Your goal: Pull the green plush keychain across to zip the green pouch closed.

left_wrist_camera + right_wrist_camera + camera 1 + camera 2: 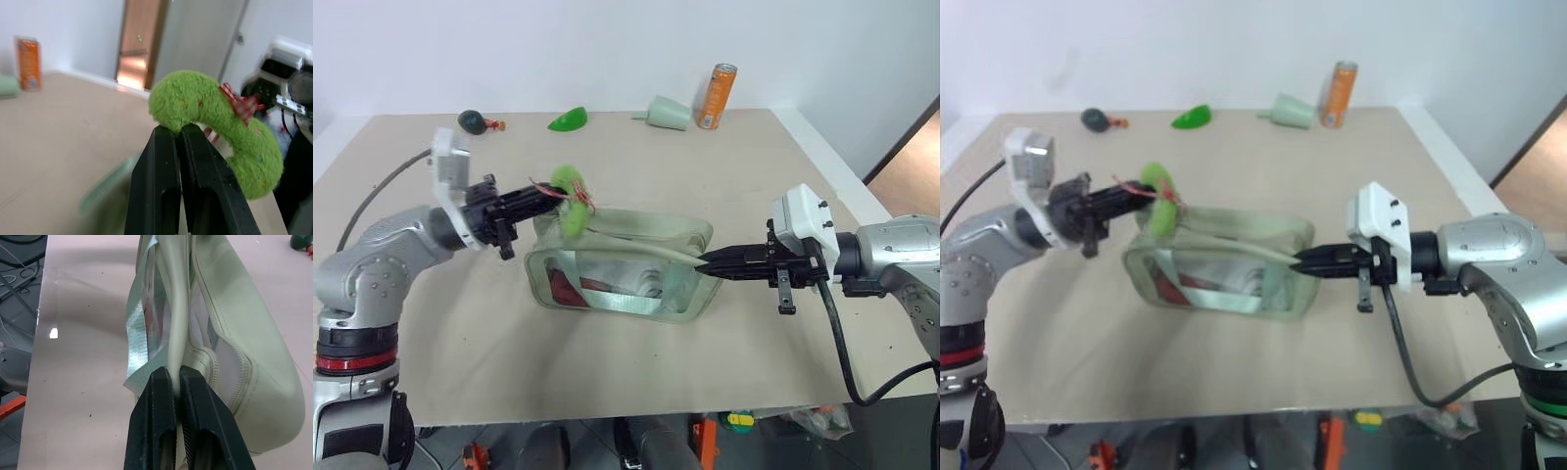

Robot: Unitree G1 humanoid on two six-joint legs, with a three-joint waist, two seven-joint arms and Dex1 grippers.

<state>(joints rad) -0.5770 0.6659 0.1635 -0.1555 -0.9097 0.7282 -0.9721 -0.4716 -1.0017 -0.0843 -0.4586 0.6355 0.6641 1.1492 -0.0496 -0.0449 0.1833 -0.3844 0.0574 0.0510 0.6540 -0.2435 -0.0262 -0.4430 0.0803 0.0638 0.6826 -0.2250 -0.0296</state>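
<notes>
Currently the left gripper (551, 199) is clamped on the green plush keychain (570, 199), fingers (161, 181) pressed together with the fuzzy ring pinched at their tips. A red-and-white string (239, 102) is tied on the ring. Keychain sits at the near-left top corner of the green pouch (619, 267), just past the left fingertips and raised a little above the pouch's top edge.

Right gripper (703, 261) is closed on a pale strap handle (177, 328) at the pouch's opposite end, jaws tight with the strap between them. Zipper track (220, 323) runs along the top just beside those fingers. Pouch lies on the tan table (724, 176) between the two grippers.

Beyond both grippers, at the table's far edge: orange can (717, 96), pale green cone cup (668, 113), glossy green leaf piece (568, 120), dark green round toy (473, 121).
</notes>
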